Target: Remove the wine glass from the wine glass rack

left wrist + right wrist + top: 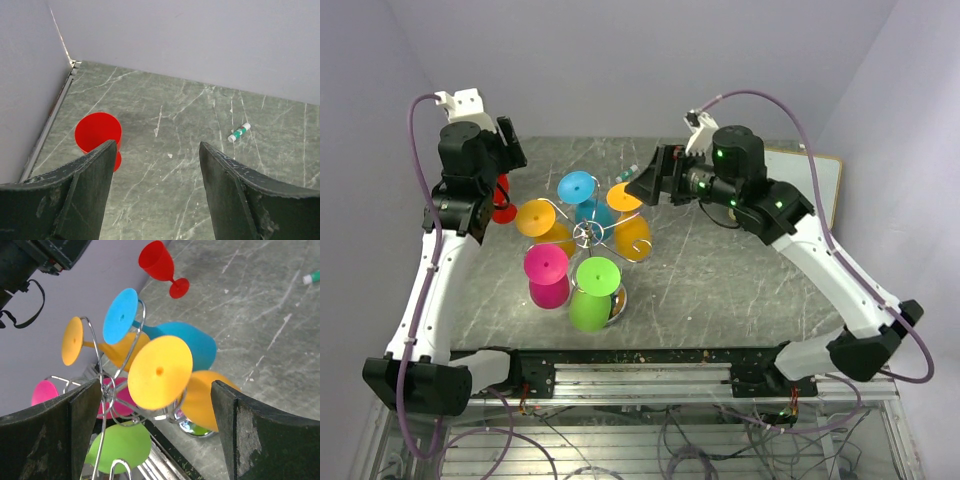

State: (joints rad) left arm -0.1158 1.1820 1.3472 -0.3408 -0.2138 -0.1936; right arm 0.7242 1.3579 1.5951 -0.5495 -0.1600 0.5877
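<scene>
Progress: one glass is off. A red wine glass (pixel 98 131) stands upright on its foot on the table (pixel 190 110), to the left of and behind the wine glass rack (pixel 586 236), clear of its wires. Five remain hanging bowl-down by their feet: blue (pixel 578 187), amber (pixel 535 217), orange (pixel 623 197), pink (pixel 547 263) and green (pixel 597 275).

Left gripper (pixel 157 147): above the red glass on the rack's far left, fingers spread wide, nothing between them.

Right gripper (pixel 156 390): on the rack's right rear, fingers also apart and empty, aimed at the orange glass's round foot. Its wrist view frames that foot between the fingers; contact not seen.

We judge that if one glass is enough, the job is done bar retreat. If more are wanted, the orange one looks next in line — it must be slid out along its hook.

Materials: the glasses are opaque, matte and plastic-looking, with flat disc feet and tulip bowls. The rack is thin bright chrome wire, curled, with a mirrored base. The tabletop is grey-green stone pattern with pale veins.

Stray item: a small white-and-green tube (pixel 239 132), behind the rack.
</scene>
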